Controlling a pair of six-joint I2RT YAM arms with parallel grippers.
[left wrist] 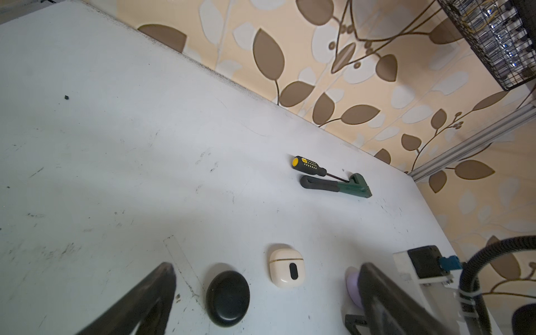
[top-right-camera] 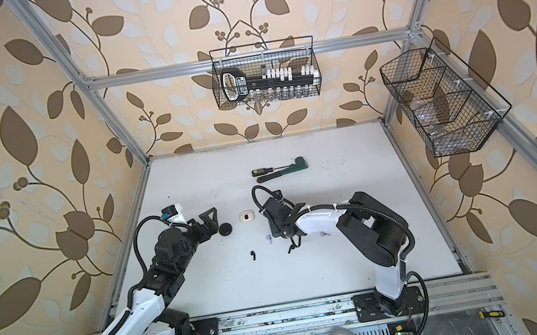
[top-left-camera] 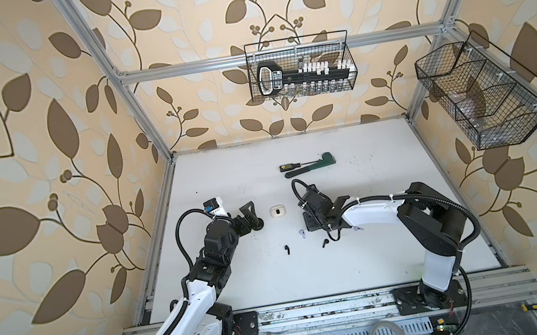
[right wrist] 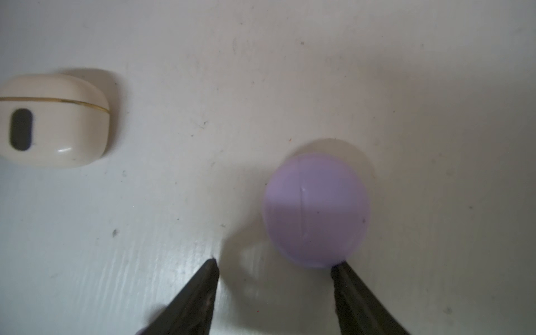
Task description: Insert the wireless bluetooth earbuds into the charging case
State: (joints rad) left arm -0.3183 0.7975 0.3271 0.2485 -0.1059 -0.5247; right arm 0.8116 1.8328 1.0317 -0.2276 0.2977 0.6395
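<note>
- Earbuds are being shown lying loose on the table [top-left-camera: 225, 183]: a black earbud [top-left-camera: 287, 249] at 6 o'clock of the white case [top-left-camera: 277, 212], with a lavender earbud [top-left-camera: 301, 233] and a second black earbud [top-left-camera: 325, 242] at 5 o'clock.
- Right gripper [right wrist: 274, 264] is being held spread and empty, one fingertip [right wrist: 338, 269] at the lavender case's [right wrist: 316, 214] edge.
- Left gripper [top-left-camera: 250, 216] is being held wide apart just beside the black case [left wrist: 227, 297], at 9 o'clock of the white case.

papered on three sides in cream wallpaper [top-left-camera: 38, 170] with brown and pale leaves; framed by aluminium rails [top-left-camera: 187, 67]; floored with a scuffed white worktop [top-left-camera: 388, 163]; hung with one wire basket [top-left-camera: 336, 50] on the back rail and a second wire basket [top-left-camera: 510, 120] on the right-hand rail; lit softly.
</note>
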